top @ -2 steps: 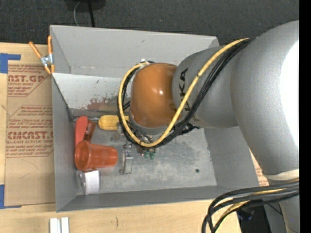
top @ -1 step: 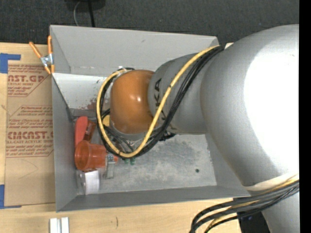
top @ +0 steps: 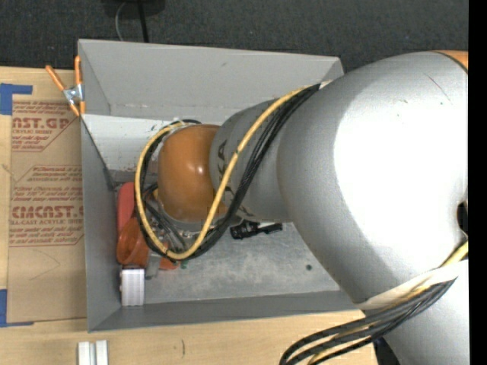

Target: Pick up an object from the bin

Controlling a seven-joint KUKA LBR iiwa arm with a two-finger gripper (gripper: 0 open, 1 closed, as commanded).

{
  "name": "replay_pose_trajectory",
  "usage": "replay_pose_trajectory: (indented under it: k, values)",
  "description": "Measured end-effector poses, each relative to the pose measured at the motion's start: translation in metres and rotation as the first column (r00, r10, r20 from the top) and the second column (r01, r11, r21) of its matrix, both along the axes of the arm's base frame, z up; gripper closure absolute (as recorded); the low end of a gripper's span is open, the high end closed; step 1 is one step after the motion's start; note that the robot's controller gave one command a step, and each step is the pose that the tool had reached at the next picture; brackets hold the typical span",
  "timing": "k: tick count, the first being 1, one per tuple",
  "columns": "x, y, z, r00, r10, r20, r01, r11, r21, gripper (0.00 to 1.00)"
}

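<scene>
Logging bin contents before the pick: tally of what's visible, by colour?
Red piece: 1
Orange piece: 1
White block: 1
Black piece: 1
Total: 4 visible. The arm covers much of the bin, so anything under it is uncounted.

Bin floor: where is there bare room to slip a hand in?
Bare: the grey floor along the near wall, between the white block and the arm, below a small black thing. Crowded: the left side, where a red-orange thing lies beside the arm's orange cover.
</scene>
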State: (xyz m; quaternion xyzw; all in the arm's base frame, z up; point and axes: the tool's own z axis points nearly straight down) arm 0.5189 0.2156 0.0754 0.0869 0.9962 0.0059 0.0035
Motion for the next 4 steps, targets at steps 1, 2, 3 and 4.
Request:
replay_pose_trajectory:
  k: [1,2,3,4]
  values:
    - [0.000,0.000,0.000,1.000,0.000,0.000,0.000,1.000,0.000,1.00]
    - [-0.007,-0.006,0.046,1.000,0.012,-0.012,-0.012,1.000,-0.007,1.00]
    - [0.003,-0.006,0.060,1.000,0.004,0.009,-0.004,1.000,0.002,1.00]
    - [-0.008,-0.014,0.073,1.000,0.000,-0.015,0.000,1.000,-0.007,1.00]
